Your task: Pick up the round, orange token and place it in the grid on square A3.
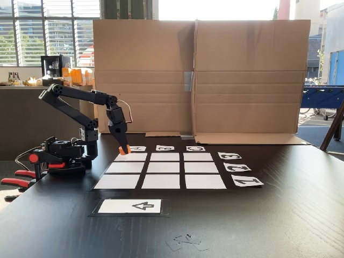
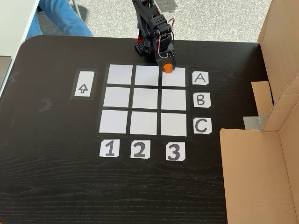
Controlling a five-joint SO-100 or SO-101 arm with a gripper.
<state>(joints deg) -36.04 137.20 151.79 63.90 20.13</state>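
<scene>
Nearly done: the gripper (image 2: 167,65) clasps the orange token (image 2: 167,68) over the far edge of square A3 (image 2: 174,77), the corner cell at two o'clock of the grid (image 2: 145,99) in the top-down fixed view. Whether the token touches the cell is unclear. Lowering, letting go and pulling back appear to remain.

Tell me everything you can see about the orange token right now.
The token is a small, bright orange, plastic-looking round piece with a flat top. It sits between the gripper's dark fingers, which are closed on its sides. In the overhead-style fixed view it is over the upper edge of square A3, the grid's corner cell next to label A. Whether it touches the paper or hangs just above cannot be told.
</scene>
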